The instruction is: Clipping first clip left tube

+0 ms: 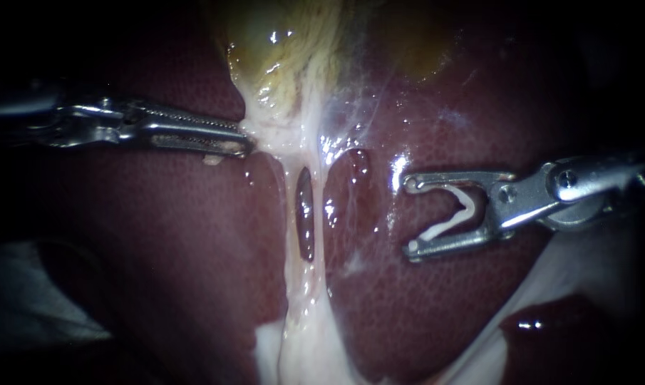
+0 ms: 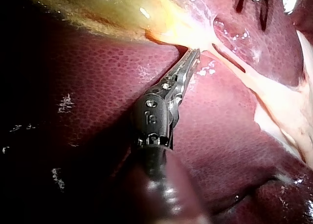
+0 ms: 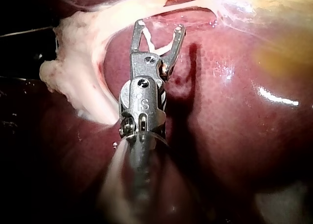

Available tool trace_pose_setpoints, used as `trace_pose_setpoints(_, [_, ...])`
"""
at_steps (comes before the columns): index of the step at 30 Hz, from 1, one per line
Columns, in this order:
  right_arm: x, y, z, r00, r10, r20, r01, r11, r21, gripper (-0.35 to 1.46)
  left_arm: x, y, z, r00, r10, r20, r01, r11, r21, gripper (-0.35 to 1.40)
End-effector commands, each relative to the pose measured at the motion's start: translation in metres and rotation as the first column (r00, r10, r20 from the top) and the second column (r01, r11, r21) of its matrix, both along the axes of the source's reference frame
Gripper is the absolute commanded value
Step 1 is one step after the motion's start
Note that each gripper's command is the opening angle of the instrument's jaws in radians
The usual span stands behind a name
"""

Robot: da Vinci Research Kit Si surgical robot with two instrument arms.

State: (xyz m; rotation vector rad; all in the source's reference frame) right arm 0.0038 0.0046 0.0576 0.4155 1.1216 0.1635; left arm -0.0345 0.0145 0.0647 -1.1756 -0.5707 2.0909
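Note:
Two pale tubes run down from the yellowish gallbladder (image 1: 293,57) over the dark red liver (image 1: 194,249), with a slit of liver between them. The left tube (image 1: 289,214) and the right tube (image 1: 322,214) are both bare. My left instrument (image 1: 245,145) has its jaws shut on the whitish gallbladder neck; its jaws (image 2: 193,55) also meet that tissue in the left wrist view. My right instrument (image 1: 409,216) stands to the right of both tubes, touching neither. Its jaws stand wide apart with a white V-shaped clip (image 1: 454,214) seated between them. In the right wrist view the clip (image 3: 157,45) sits short of the tubes (image 3: 181,4).
A broad band of white fatty tissue (image 1: 550,285) lies under my right instrument's shaft at the lower right. The tubes merge into a wider white strand (image 1: 301,342) low in the endoscope view. A pale cloth (image 1: 23,299) shows dimly at the lower left.

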Motion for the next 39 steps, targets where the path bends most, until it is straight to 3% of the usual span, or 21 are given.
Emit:
trace_pose_setpoints(1, [0.0, 0.0, 0.0, 1.0, 0.0, 0.0, 0.0, 1.0, 0.0, 0.5, 0.0001, 0.0, -0.0002, 1.0, 0.0, 0.001, 0.0, 1.0, 0.001, -0.35])
trace_pose_setpoints(6, [0.0, -0.0001, 0.0, 1.0, 0.0, 0.0, 0.0, 1.0, 0.0, 0.5, 0.0014, 0.0007, -0.0025, 1.0, 0.006, 0.008, -0.006, 1.0, 0.014, -0.35])
trace_pose_setpoints(13, [0.0, -0.0001, 0.0, 1.0, 0.0, 0.0, 0.0, 1.0, 0.0, 0.5, 0.0037, 0.0017, -0.0068, 0.9997, -0.021, 0.009, 0.021, 1.0, 0.008, -0.35])
trace_pose_setpoints(19, [0.0001, -0.0001, 0.0, 1.0, 0.0, 0.0, 0.0, 1.0, 0.0, 0.5, 0.0045, 0.0018, -0.0092, 0.9995, -0.027, 0.017, 0.027, 1.0, -0.005, -0.35])
trace_pose_setpoints(27, [0.0013, -0.0005, -0.0002, 1.0, -0.006, -0.002, 0.006, 1.0, 0.003, 0.5, 0.0044, 0.0016, -0.0097, 0.9994, -0.028, 0.018, 0.028, 1.0, -0.01, -0.35])
trace_pose_setpoints(39, [0.008, -0.0031, 0.0008, 0.9992, -0.028, -0.029, 0.029, 1.0, 0.006, 0.5, 0.0038, 0.0017, -0.0094, 0.9995, -0.027, 0.017, 0.027, 1.0, -0.016, -0.35])
